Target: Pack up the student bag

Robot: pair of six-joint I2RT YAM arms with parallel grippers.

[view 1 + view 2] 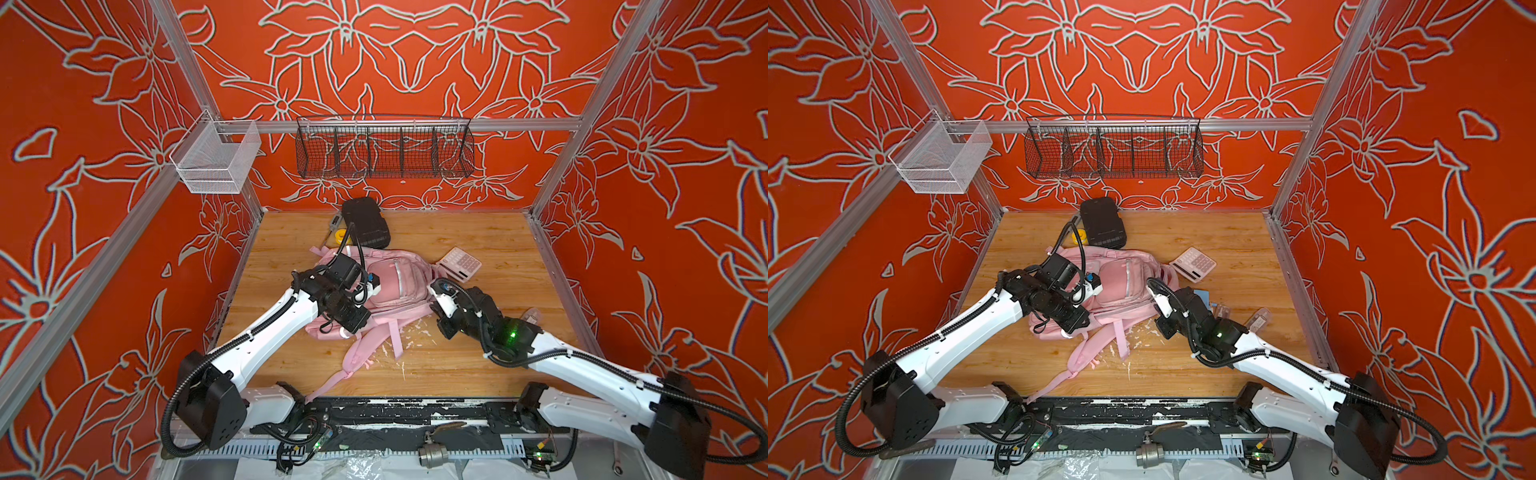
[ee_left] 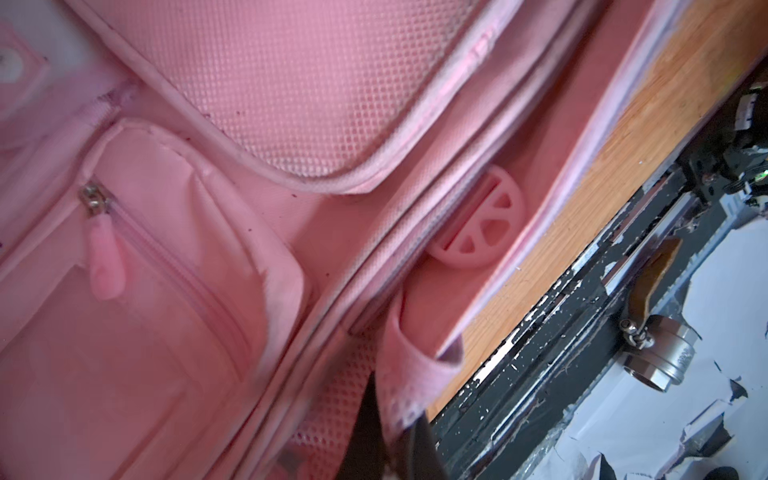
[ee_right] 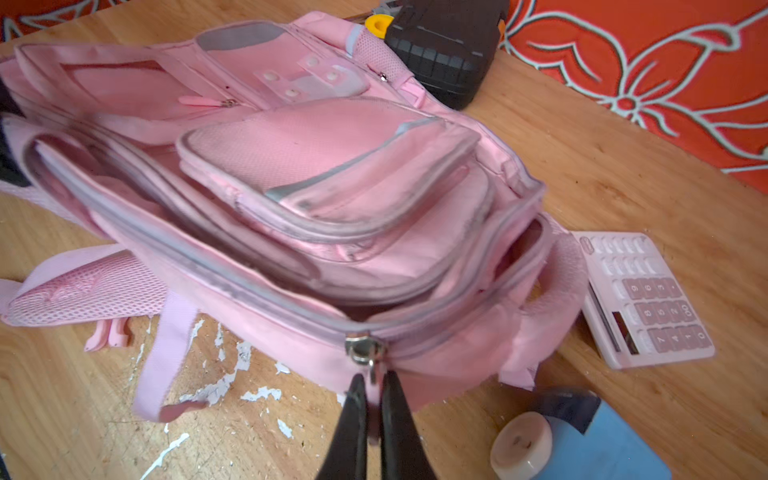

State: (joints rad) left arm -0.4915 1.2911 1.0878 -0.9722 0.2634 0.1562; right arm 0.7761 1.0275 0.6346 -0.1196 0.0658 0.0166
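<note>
At the left of the bench (image 1: pixel 478 357): the left end effector (image 2: pixel 395 399) is nearly closed. The pink fabric edge (image 2: pixel 409 365) of the student bag's opening lies between the fingers and looks pinched, though the contact point sits at the frame edge.

Centre: the bag lies flat with its front pockets up and its shoulder straps trailing toward the robot. A black case (image 1: pixel 365 222) touches or nearly touches its far edge. The main zip gapes along the side facing the robot.

Right of centre: the right end effector (image 3: pixel 372 380) is clamped narrow on the metal zipper pull (image 3: pixel 371 368), just below the slider (image 3: pixel 360 348).

Right: a calculator (image 3: pixel 648 299) sits just beside the bag's side. A blue item with a round white cap (image 3: pixel 582 449) is near the right end effector.

Judgement: zipper step in hand. Nothing seen going into the bag.

Risks:
- The pull tab is thin and held only at the fingertips. An off-axis tug could slip it free.
- The left hold is on the edge of the bag's opening. The bag may slide or bunch instead of the slider moving.
- Slack fabric at the curved corner could jam the slider.
- Dragging the bag could push the calculator. The arm could also knock the blue item.
</note>
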